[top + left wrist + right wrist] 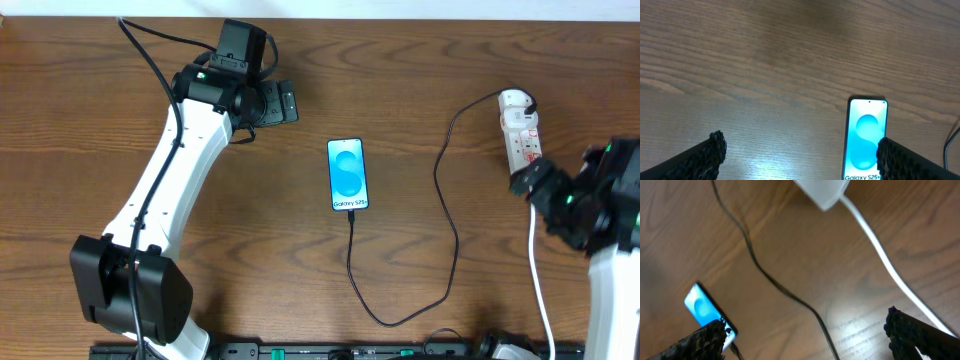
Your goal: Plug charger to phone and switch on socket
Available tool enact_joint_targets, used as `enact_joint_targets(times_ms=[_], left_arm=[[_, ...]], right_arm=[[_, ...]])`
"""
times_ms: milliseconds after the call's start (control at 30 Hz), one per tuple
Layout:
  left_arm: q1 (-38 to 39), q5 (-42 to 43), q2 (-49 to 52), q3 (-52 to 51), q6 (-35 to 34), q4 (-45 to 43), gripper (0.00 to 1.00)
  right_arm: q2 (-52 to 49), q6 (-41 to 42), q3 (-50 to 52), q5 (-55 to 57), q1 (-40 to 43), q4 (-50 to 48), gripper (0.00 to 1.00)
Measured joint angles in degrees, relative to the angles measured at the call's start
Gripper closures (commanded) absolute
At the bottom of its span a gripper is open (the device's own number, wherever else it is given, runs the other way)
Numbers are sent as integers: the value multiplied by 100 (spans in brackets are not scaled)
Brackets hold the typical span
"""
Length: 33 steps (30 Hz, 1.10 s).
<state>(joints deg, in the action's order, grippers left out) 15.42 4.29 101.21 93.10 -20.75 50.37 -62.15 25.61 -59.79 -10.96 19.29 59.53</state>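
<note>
The phone [347, 175] lies flat mid-table, its light blue screen up. It also shows in the left wrist view [866, 140] and the right wrist view [702, 307]. The thin black charger cable [452, 235] runs from the phone's near edge, loops toward the front and goes up to the far end of the white power strip [520, 125]. The cable also shows in the right wrist view [785, 292]. My left gripper [280, 103] is open and empty, left of and beyond the phone [800, 157]. My right gripper [528, 183] is open and empty, just off the strip's near end [807, 337].
The strip's white cord [540, 290] runs from its near end toward the front edge and shows in the right wrist view [880, 250], with the strip's end above it [822, 190]. The wooden table [100, 120] lies under everything.
</note>
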Motion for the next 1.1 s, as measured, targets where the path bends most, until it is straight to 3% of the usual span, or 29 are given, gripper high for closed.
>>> enact_joint_targets(times_ms=[267,1100], left_arm=[[0,0,2,0,-2,0,2],[0,0,2,0,-2,0,2]], right_arm=[[1032,-22,664,-367,-131,63,1],[1084,-114,789,-542,-133,350,1]])
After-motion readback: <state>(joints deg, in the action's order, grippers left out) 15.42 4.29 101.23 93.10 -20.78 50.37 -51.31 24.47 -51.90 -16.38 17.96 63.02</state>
